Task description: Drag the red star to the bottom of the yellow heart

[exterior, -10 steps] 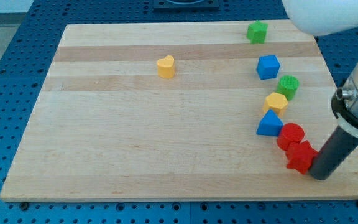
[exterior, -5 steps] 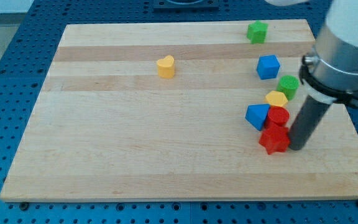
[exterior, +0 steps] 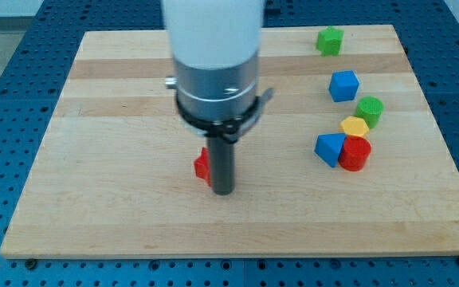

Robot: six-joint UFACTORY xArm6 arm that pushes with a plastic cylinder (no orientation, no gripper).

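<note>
The red star (exterior: pixel 203 166) lies left of the board's centre, mostly hidden behind my rod; only its left part shows. My tip (exterior: pixel 224 191) rests on the board just right of and slightly below the star, touching it. The yellow heart does not show; the arm's body covers the place where it stood near the view's top.
At the view's right lie a blue triangle (exterior: pixel 328 147), a red cylinder (exterior: pixel 356 153), a yellow hexagon (exterior: pixel 355 126), a green cylinder (exterior: pixel 369 110), a blue cube (exterior: pixel 343 84) and a green block (exterior: pixel 330 39). The wooden board (exterior: pixel 118 215) ends near the bottom.
My tip has swept far to the view's left, pushing the red star from the right cluster to left of centre. The red cylinder and blue triangle stayed. The arm now hides the yellow heart.
</note>
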